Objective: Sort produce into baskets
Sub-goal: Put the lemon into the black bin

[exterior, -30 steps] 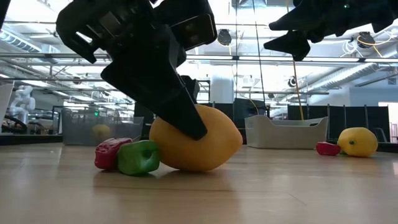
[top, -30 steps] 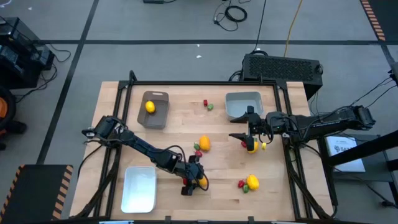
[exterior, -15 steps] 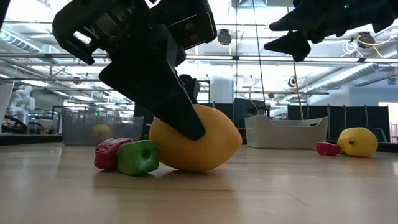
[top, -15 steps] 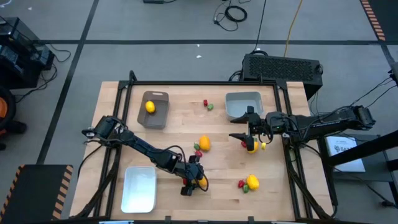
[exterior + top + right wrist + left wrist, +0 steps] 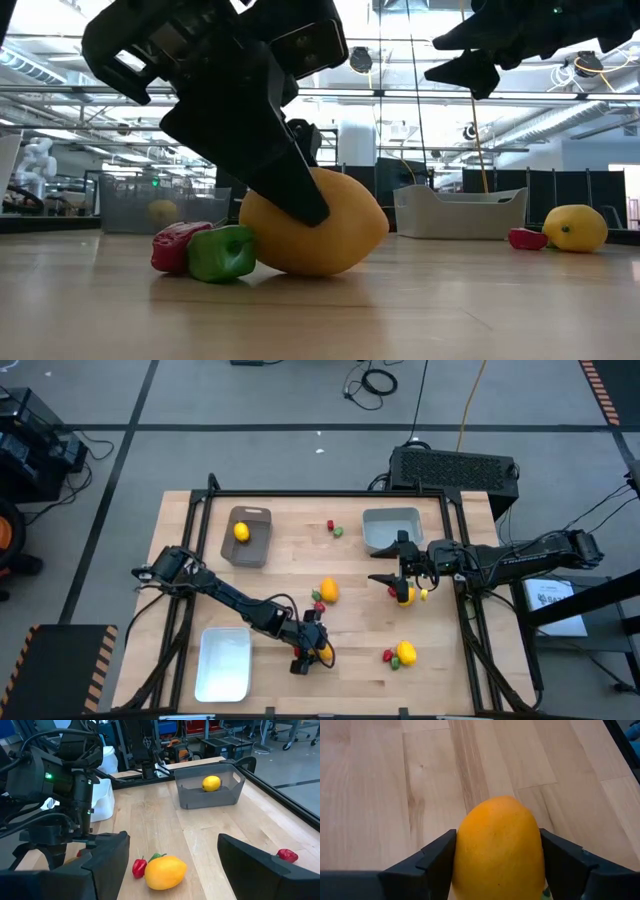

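Note:
An orange lemon-sized fruit [image 5: 497, 835] lies on the wooden table near its front edge, with a red piece [image 5: 176, 246] and a green piece [image 5: 223, 252] beside it. My left gripper [image 5: 318, 652] reaches down at a slant and is shut on this fruit. My right gripper [image 5: 398, 572] hangs open above the table's right half, over a yellow fruit [image 5: 406, 596], touching nothing. The brown-grey basket [image 5: 250, 550] at the far left holds a yellow fruit [image 5: 241, 532]. Grey-blue basket [image 5: 392, 532] stands at the far right, white basket [image 5: 224, 663] at the near left. My left gripper pinches the orange fruit between its two fingers, one on each long side [image 5: 462, 857]. The fingers [image 5: 285, 180] slant down from the table's left and lie along the fruit. The fruit's underside rests on the table, its long axis level.
Another orange fruit [image 5: 328, 590] with red and green pieces [image 5: 318, 601] lies mid-table. A yellow fruit [image 5: 406, 652] with a red piece [image 5: 388, 655] lies at the near right. Small red and green pieces [image 5: 334, 528] lie between the far baskets. A black frame rail borders the table.

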Motion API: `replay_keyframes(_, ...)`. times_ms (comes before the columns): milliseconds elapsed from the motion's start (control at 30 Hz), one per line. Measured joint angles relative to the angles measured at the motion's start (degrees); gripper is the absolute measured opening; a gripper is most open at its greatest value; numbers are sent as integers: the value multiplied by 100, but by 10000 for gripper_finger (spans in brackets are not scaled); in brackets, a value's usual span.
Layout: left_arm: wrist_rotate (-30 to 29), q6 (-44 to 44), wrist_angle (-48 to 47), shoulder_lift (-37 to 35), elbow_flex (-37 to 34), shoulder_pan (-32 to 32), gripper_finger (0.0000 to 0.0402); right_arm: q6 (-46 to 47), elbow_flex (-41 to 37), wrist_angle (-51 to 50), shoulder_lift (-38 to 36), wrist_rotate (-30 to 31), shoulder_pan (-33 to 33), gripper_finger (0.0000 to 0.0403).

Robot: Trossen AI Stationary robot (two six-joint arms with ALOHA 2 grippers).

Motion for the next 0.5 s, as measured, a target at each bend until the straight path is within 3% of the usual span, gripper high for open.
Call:
replay_keyframes(233,-98,295,-438,-409,42,62,247,0,0,0,0,0,0,290)
replay_keyframes(500,-887,837,-1858,-1902,106,428,246,0,0,-2,-2,0,0,290)
